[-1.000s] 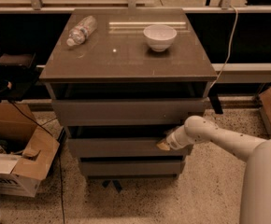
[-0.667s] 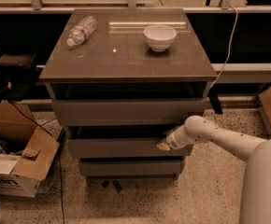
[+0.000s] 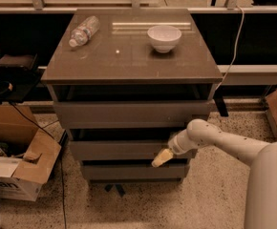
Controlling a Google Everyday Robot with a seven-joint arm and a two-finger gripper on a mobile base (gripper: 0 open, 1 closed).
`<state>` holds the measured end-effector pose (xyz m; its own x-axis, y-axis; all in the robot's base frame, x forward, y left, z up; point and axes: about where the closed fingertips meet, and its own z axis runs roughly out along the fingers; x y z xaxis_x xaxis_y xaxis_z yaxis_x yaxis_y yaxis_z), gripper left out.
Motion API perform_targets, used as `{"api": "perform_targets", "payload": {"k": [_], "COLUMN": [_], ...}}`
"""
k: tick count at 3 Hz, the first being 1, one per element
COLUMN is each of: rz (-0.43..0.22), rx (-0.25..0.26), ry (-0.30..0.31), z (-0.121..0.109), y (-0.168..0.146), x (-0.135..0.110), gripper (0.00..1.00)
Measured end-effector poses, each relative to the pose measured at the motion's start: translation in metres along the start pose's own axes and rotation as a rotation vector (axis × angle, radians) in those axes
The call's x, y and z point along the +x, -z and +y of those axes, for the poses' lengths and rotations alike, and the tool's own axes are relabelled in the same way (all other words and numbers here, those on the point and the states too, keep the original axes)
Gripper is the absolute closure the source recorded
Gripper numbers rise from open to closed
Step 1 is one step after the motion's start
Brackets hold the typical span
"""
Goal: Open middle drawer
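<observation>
The claw (image 3: 161, 158) is sitting at the lower right edge of the middle drawer (image 3: 114, 150), just below frame centre; how far open it is, I cannot tell.

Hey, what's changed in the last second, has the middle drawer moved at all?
The gripper has slipped slightly down and left, from the face of the middle drawer to its lower edge. The drawer looks no further out; the bottle and bowl on top have not moved.
</observation>
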<state>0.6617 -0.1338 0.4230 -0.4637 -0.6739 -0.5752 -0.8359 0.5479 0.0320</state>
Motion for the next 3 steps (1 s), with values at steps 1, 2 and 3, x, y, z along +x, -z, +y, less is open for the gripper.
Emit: {"api": "perform_targets", "payload": {"k": [1, 2, 3], "rz": [0.046, 0.046, 0.046], "rx": [-0.087, -0.087, -0.087], "ry": [-0.043, -0.043, -0.043], "z": [0.0291, 0.0289, 0.0290], "y": [-0.0022, 0.0050, 0.0071], "x": [0.0232, 0.0180, 0.0165], "gripper": [0.00, 0.27, 0.50]}}
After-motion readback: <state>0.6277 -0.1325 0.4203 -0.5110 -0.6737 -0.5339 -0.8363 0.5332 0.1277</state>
